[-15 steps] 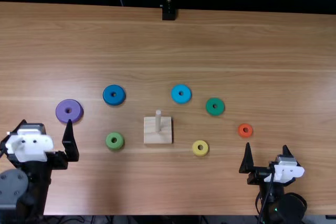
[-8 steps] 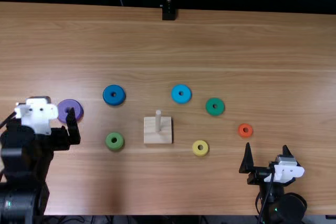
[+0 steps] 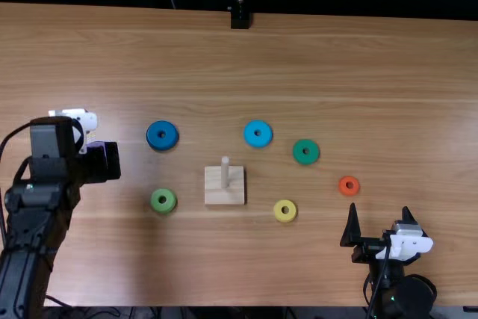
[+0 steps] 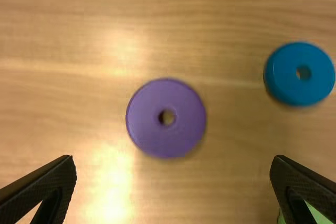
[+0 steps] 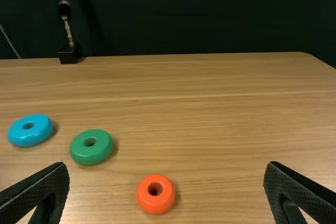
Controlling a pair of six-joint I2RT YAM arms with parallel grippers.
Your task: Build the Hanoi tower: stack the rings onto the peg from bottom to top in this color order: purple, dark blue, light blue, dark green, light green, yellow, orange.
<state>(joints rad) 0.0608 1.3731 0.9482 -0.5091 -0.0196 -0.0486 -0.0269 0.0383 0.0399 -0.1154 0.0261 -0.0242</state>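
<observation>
Purple ring (image 4: 167,137): flat on worktop (image 3: 336,72), left side of top view's frame, beneath left jaws (image 4: 172,158), spread wide, empty. Right jaws (image 5: 167,165) also parted, empty. Ring probably light, rigid, slightly slippery; best pinched squarely across outer edge.

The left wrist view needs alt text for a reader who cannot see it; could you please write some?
A purple ring lies flat on a wooden table, ahead of the left arm's open claw. A dark blue ring lies apart from it, and a light green ring is partly hidden behind the claw.
</observation>
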